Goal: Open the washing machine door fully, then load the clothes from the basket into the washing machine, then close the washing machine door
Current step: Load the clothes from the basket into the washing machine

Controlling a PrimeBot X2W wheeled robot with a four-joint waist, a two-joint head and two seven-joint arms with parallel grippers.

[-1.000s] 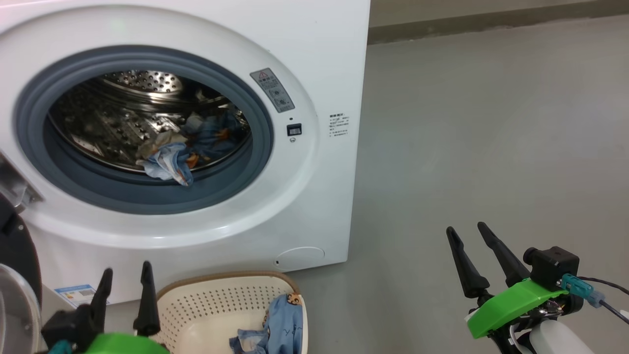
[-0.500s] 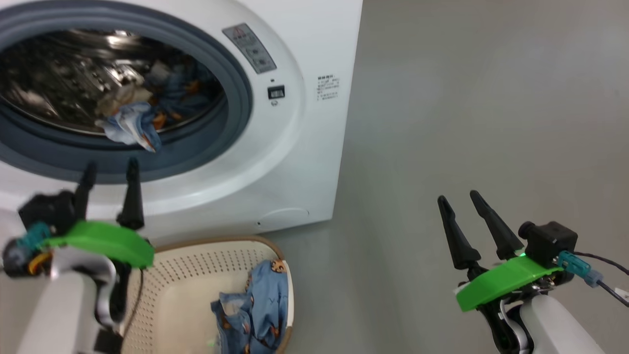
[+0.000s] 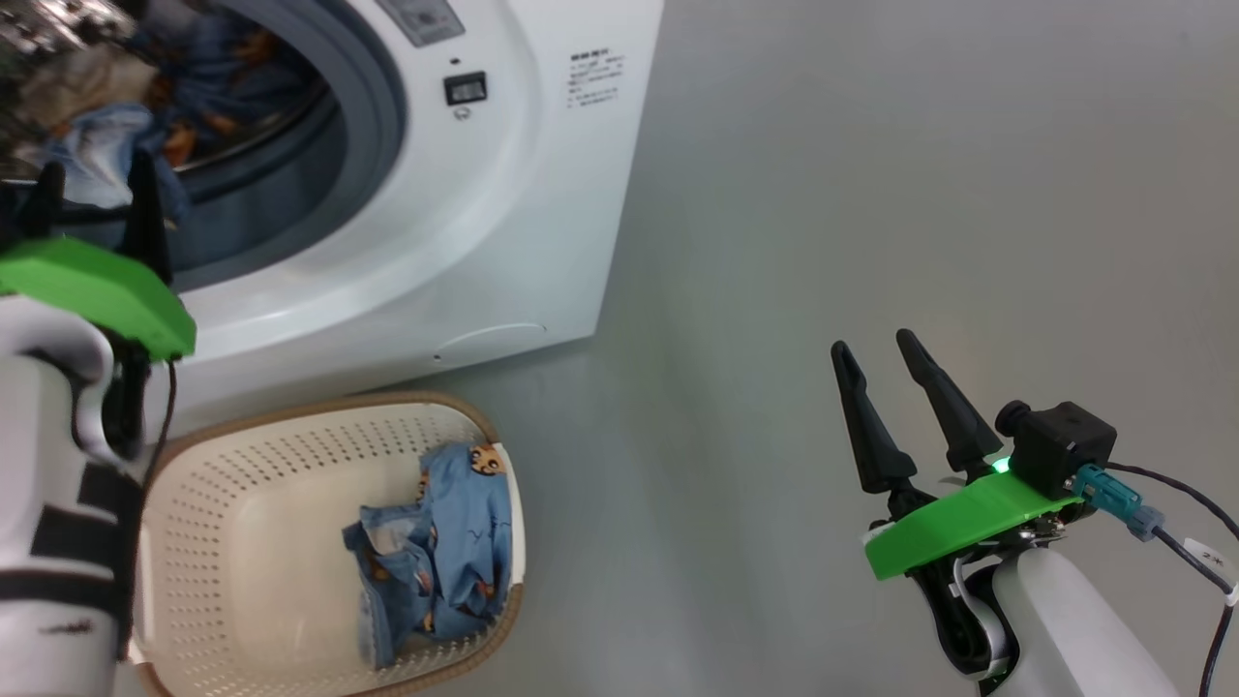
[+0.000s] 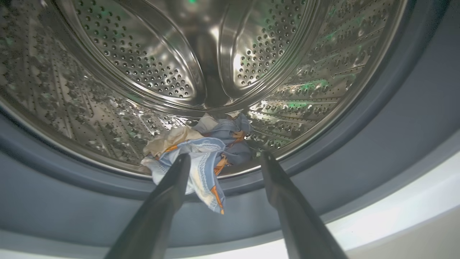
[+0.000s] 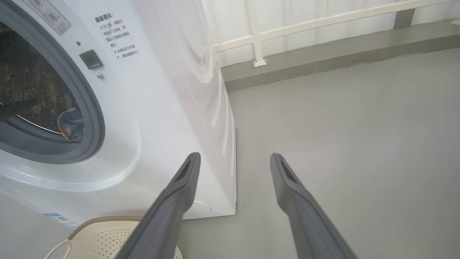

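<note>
Where visible, grey floor (image 3: 871,194) beside washer (image 3: 523,194)

A smooth, matte grey floor (image 3: 871,174) stretches across the head view. In the right wrist view, a low, darker grey kerb (image 5: 323,57) runs along its far edge. A slim white railing (image 5: 256,36) stands with its post foot on the kerb, before a pale white wall (image 5: 309,12).
</note>
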